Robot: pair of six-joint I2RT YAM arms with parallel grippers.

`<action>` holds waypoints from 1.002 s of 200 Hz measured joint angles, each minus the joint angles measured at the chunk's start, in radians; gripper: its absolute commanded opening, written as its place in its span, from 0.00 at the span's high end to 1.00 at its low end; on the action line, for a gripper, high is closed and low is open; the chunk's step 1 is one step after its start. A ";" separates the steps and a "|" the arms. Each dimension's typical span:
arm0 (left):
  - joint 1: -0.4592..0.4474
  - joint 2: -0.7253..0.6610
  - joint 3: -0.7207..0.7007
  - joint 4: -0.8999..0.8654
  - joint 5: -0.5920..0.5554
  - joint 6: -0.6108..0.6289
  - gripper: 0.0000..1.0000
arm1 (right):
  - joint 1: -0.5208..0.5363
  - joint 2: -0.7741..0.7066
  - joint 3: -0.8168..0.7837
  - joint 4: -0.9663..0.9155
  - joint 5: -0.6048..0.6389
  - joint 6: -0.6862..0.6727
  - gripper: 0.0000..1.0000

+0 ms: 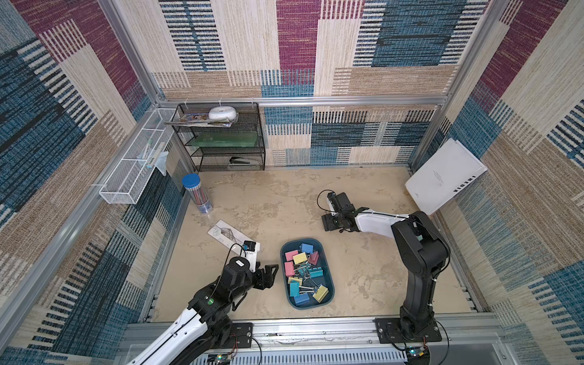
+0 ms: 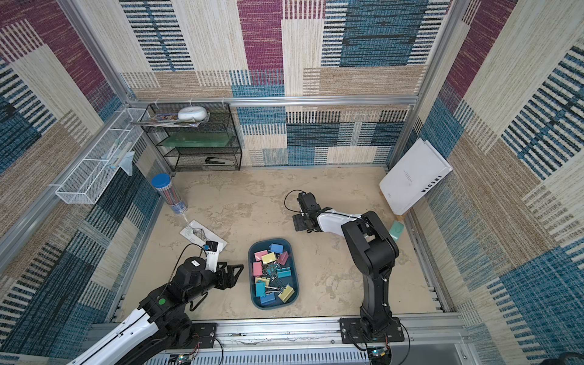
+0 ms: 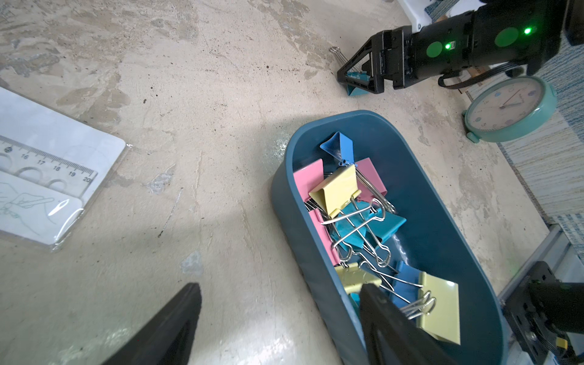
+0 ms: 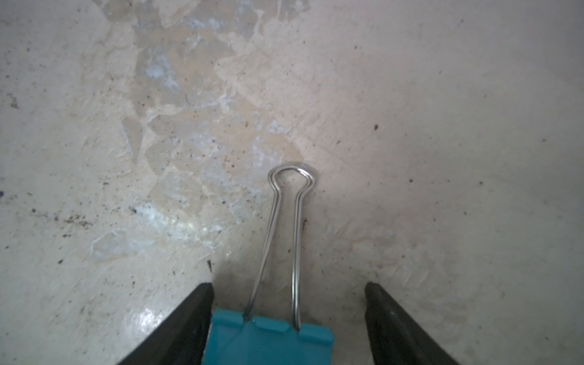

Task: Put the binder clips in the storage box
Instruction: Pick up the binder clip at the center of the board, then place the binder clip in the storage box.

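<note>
The storage box (image 1: 329, 275) (image 2: 295, 275) (image 3: 284, 177), a dark teal oblong tray, sits on the floor near the front. Several binder clips (image 1: 305, 275) (image 2: 271, 275) (image 3: 338, 189) in pink, yellow, blue and teal lie piled inside it. My left gripper (image 1: 271, 268) (image 2: 237, 268) (image 3: 282, 286) hangs open just left of the box, holding nothing. Behind the box, my right gripper (image 1: 330, 221) (image 2: 300, 221) (image 3: 357, 79) (image 4: 289, 284) is down at the floor, open, straddling one teal binder clip (image 4: 268, 341) (image 3: 355, 90). One finger touches the clip's body; the other stands apart from it.
A packaged ruler (image 1: 232, 235) (image 3: 47, 177) lies left of the box, with a pencil tube (image 1: 197, 197) beyond it. A mint-green clock (image 3: 508, 107) (image 2: 396, 230) leans at the right wall below a white book (image 1: 442, 177). A black mesh shelf (image 1: 221, 136) and a white wire basket (image 1: 136, 164) stand at the back left.
</note>
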 measured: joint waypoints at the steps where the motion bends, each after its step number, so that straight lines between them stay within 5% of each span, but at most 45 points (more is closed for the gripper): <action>1: 0.000 0.000 0.000 0.000 0.000 0.000 0.17 | 0.000 0.000 0.000 0.000 0.000 0.000 0.32; 52: 0.000 0.000 0.000 0.000 0.000 0.000 0.17 | 0.003 -0.045 -0.026 -0.055 -0.024 0.055 0.48; 121: 0.000 -0.001 0.000 0.000 0.000 0.000 0.17 | 0.068 -0.191 -0.002 -0.209 0.024 0.106 0.51; 161: 0.000 -0.004 0.000 0.000 0.000 0.000 0.17 | 0.200 -0.344 0.032 -0.322 0.042 0.166 0.50; 200: 0.000 -0.014 0.000 0.000 0.000 0.000 0.17 | 0.438 -0.472 -0.080 -0.373 0.001 0.319 0.50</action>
